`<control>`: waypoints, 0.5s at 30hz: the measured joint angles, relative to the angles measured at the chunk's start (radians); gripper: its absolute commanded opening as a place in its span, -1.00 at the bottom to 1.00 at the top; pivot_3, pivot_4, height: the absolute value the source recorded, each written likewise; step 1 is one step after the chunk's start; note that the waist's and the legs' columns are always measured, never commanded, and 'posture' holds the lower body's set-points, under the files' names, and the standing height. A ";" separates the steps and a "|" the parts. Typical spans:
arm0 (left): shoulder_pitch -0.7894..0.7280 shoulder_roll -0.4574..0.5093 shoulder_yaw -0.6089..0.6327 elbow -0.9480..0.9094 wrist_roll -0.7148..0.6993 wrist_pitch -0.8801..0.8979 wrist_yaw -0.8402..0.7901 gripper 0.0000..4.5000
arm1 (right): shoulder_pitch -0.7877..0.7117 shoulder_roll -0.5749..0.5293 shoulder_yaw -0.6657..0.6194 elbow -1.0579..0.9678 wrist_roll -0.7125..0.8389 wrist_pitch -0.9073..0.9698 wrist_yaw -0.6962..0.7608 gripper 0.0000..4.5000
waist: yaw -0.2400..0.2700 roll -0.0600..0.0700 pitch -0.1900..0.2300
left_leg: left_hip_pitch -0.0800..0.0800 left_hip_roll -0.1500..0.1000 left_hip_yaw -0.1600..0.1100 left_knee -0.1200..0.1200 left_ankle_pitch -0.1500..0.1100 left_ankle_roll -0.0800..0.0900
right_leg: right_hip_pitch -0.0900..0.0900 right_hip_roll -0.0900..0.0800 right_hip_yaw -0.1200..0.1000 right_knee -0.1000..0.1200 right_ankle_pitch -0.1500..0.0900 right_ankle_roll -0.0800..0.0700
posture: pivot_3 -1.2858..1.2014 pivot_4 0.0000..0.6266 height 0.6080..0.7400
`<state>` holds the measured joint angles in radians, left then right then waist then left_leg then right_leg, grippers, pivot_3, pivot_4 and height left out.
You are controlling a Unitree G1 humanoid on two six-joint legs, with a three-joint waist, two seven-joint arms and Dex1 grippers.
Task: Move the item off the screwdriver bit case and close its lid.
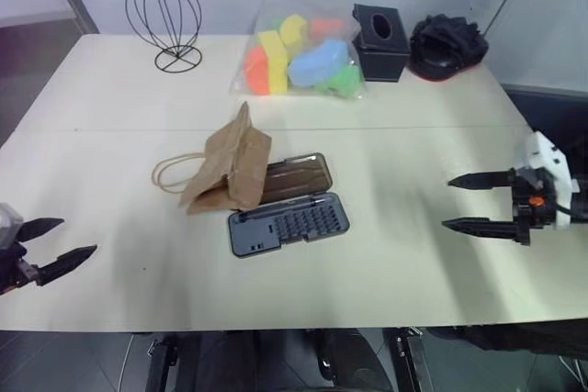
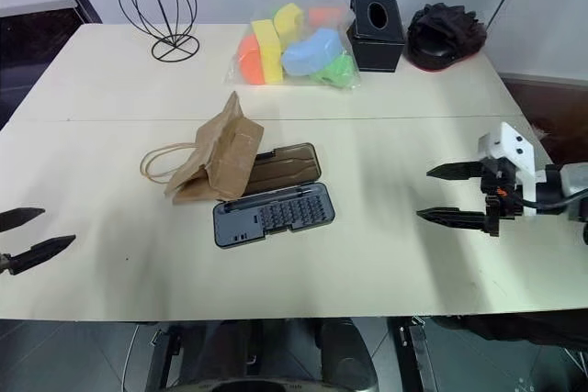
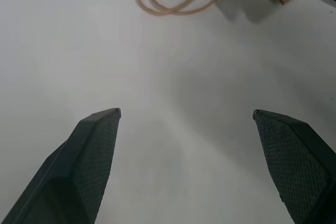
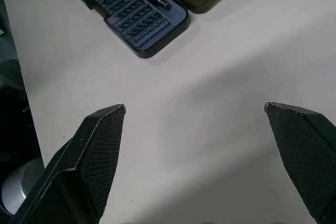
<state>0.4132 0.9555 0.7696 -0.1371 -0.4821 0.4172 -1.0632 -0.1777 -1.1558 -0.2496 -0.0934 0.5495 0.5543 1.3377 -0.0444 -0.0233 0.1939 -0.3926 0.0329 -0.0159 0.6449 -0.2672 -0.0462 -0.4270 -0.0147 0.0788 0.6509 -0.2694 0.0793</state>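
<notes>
Both grippers' jaws gape empty; the open screwdriver bit case (image 1: 288, 218) holds bits, paper bag (image 1: 230, 170) overlapping its lid (image 1: 296, 174).

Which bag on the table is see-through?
The clear bag of coloured sponges at the table's far side. You can see yellow, orange, blue and green sponges through it. The brown paper bag, lying on the case lid, hides its inside.
</notes>
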 measured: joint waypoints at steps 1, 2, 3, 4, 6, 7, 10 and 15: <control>0.004 0.000 0.001 -0.003 0.000 0.002 0.000 0.89 | 0.000 0.000 0.000 0.000 0.000 0.000 -0.002 0.98 | 0.000 0.000 0.000 | 0.000 0.000 0.000 0.000 0.000 0.000 | 0.000 0.000 0.000 0.000 0.000 0.000 | 0.03 -0.52 0.95; 0.007 -0.001 0.003 -0.007 0.000 0.004 -0.002 0.89 | 0.000 0.000 0.000 -0.002 -0.001 -0.001 -0.006 0.98 | 0.000 0.000 0.000 | 0.000 0.000 0.000 0.000 0.000 0.000 | 0.000 0.000 0.000 0.000 0.000 0.000 | 0.03 -0.52 0.95; 0.008 -0.003 0.004 -0.012 0.001 0.005 -0.002 0.89 | 0.000 0.000 0.000 -0.004 -0.005 -0.002 -0.010 0.98 | 0.000 0.000 0.000 | 0.000 0.000 0.000 0.000 0.000 0.000 | 0.000 0.000 0.000 0.000 0.000 0.000 | 0.03 -0.52 0.95; 0.008 -0.004 0.004 -0.018 0.001 0.007 0.001 0.89 | 0.001 0.000 0.000 -0.006 -0.009 -0.004 -0.015 0.98 | 0.000 0.000 0.000 | 0.000 0.000 0.000 0.000 0.000 0.000 | 0.000 0.000 0.000 0.000 0.000 0.000 | 0.03 -0.52 0.95; -0.004 -0.006 0.003 -0.031 0.002 0.017 0.024 0.89 | 0.001 0.006 0.000 -0.017 -0.017 -0.009 -0.030 0.98 | 0.000 0.000 0.000 | 0.000 0.000 0.000 0.000 0.000 0.000 | 0.000 0.000 0.000 0.000 0.000 0.000 | 0.03 -0.52 0.95; -0.019 -0.008 0.003 -0.038 0.003 0.029 0.042 0.89 | 0.001 0.010 0.000 -0.024 -0.017 -0.010 -0.041 0.98 | 0.000 0.000 0.000 | 0.000 0.000 0.000 0.000 0.000 0.000 | 0.000 0.000 0.000 0.000 0.000 0.000 | 0.03 -0.52 0.95; -0.051 -0.009 0.000 -0.079 -0.003 0.076 0.089 0.89 | 0.002 0.023 0.000 -0.049 -0.015 0.003 -0.066 0.98 | 0.000 0.000 0.000 | 0.000 0.000 0.000 0.001 0.000 0.000 | 0.000 0.001 0.000 0.001 0.000 0.001 | 0.03 -0.52 0.95; -0.229 0.016 -0.045 -0.190 -0.132 0.339 0.204 0.89 | 0.022 0.028 -0.039 -0.154 0.055 0.120 -0.121 0.98 | 0.005 -0.001 0.000 | 0.000 0.000 -0.002 0.003 0.000 0.000 | 0.001 0.001 0.000 0.002 0.002 0.003 | 0.03 -0.52 0.95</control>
<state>0.1841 0.9716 0.7251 -0.3275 -0.6137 0.7563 -0.8591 -0.1559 -1.1274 -0.2889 -0.2471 0.6042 0.6739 1.2165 -0.0390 -0.0240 0.1942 -0.3929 0.0325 -0.0178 0.6474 -0.2672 -0.0462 -0.4260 -0.0135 0.0785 0.6530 -0.2676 0.0826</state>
